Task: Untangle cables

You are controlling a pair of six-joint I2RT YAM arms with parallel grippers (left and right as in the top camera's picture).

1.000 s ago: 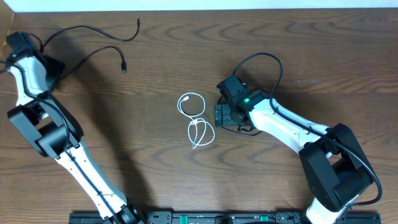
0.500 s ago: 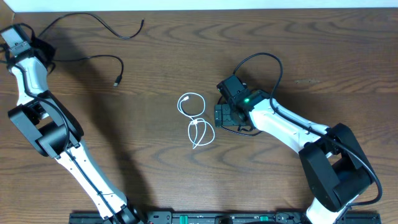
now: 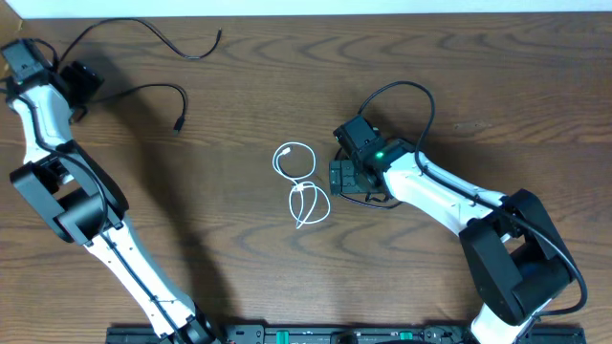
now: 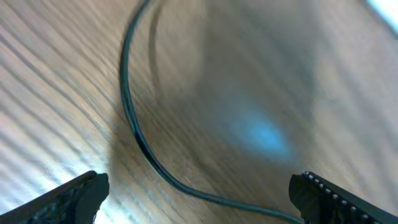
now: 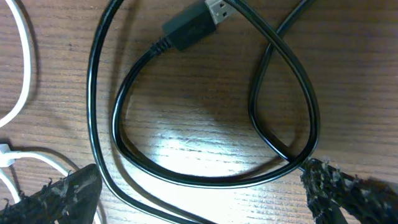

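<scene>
Brown wood-grain tabletop, two arms on it, three cables. Landmark is the thin white cable, lying in two small loops mid-tabletop.

Left arm is far up-left of the white cable. The left tool has its fingers wide apart with nothing clamped. The long thin black cable just lies on the wood and runs between the fingers, as the left wrist view shows.

That is the change: a second ago this arm was only half open at the black cable. The free plug end slid further left, then the fingers sprang apart and dropped it. The long black cable now sprawls well apart from the white cable, up-left of it, with both ends free. Judged separated, so one of three is done.

Right arm has not moved. The right tool sits just right of the white cable, fingers spread and gripping nothing, hovering low over the shorter black cable curled in a loop.

The white cable has not moved either. The shorter black cable lies just beside it on the right. Their strands come close at the lower left of the right wrist view — cannot tell whether they cross.

Its black USB plug with metal tip lies on the loop's far side.

Probably the remaining work is pulling this loop off to the right, away from the white cable.
</scene>
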